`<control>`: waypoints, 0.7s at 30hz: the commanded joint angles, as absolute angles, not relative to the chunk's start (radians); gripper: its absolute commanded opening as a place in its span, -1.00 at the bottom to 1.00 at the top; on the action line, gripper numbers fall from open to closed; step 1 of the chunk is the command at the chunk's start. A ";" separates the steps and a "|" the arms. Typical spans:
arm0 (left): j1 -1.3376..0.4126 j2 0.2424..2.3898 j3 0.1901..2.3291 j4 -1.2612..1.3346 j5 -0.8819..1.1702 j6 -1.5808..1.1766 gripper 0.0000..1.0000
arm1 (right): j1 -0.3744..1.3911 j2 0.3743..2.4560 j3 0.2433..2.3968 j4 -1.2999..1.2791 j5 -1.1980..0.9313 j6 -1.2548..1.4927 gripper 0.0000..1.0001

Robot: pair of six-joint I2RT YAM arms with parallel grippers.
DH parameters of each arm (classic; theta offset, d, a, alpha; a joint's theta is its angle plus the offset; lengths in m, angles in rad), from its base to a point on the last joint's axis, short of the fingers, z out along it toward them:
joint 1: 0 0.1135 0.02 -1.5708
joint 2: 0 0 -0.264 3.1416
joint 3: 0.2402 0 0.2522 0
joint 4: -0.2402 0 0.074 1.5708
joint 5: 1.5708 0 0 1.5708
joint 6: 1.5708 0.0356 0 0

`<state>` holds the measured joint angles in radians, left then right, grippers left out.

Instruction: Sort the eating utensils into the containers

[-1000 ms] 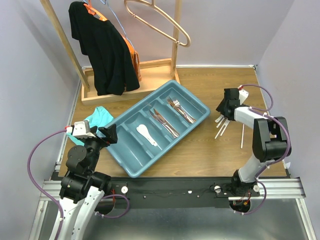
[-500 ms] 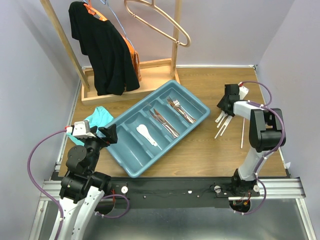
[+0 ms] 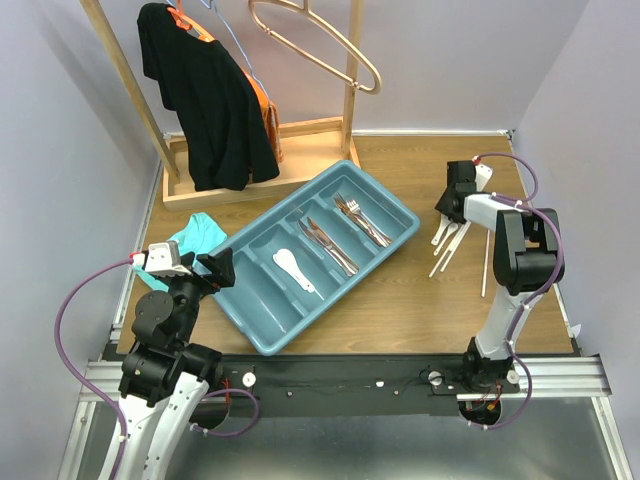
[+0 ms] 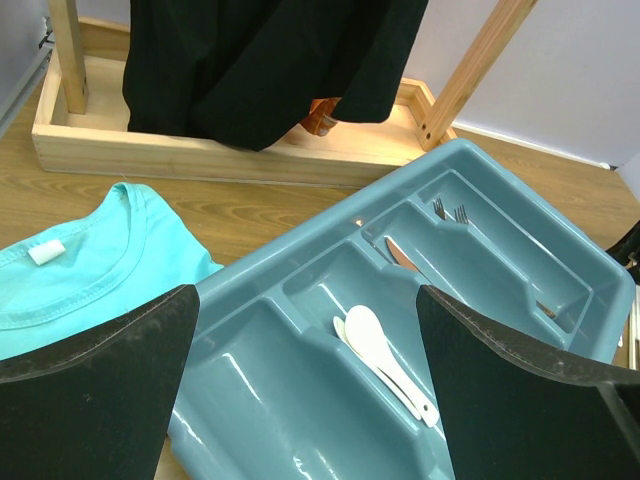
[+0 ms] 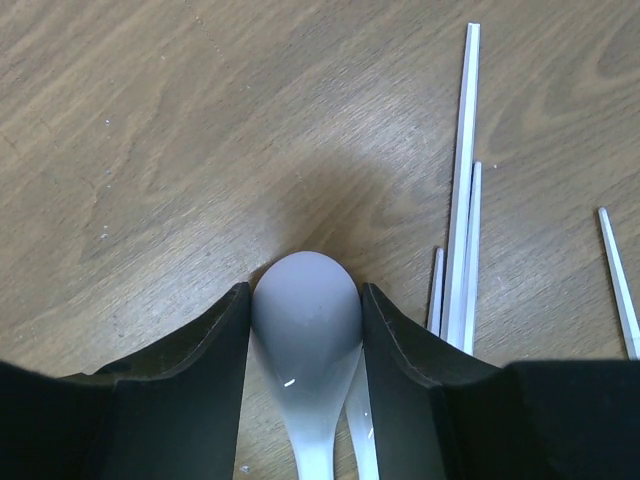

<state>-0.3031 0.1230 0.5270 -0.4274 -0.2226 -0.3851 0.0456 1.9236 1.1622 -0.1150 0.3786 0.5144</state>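
Observation:
The teal tray [image 3: 408, 222] lies slanted mid-table with four long containers. White spoons [image 3: 293, 268], silver knives [image 3: 328, 245] and forks [image 3: 360, 218] each lie in their own one. My right gripper [image 3: 450, 213] is down on the wood to the tray's right. In the right wrist view it [image 5: 305, 292] is shut on the bowl of a white spoon [image 5: 305, 325], both fingers touching its sides. A second spoon's handle [image 5: 362, 440] lies beside it, pale chopsticks [image 5: 465, 180] just to the right. My left gripper [image 4: 305, 300] hangs open at the tray's left end, facing the spoons [image 4: 385, 355].
A wooden rack [image 3: 260, 170] with a black garment [image 3: 205, 95] and big metal hangers [image 3: 320, 50] stands at the back left. A teal folded cloth [image 3: 198, 235] lies left of the tray. More chopsticks [image 3: 485, 265] lie by the right table edge.
My right gripper has slid slightly toward the back of the table and its fingers have come in against the spoon bowl. The left arm has stayed still.

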 commanded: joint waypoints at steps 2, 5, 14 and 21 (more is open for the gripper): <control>-0.299 0.123 0.531 -0.413 -0.199 -0.368 0.98 | 0.041 1.925 1.170 -0.176 0.327 0.476 0.03; -0.299 0.123 0.529 -0.413 -0.198 -0.368 0.98 | 0.043 1.922 1.178 -0.201 0.292 0.453 0.18; -0.299 0.117 0.529 -0.414 -0.198 -0.371 0.98 | 0.043 1.916 1.161 -0.248 0.235 0.399 0.25; -0.299 0.114 0.531 -0.413 -0.198 -0.371 0.98 | 0.043 1.924 1.166 -0.273 0.218 0.359 0.10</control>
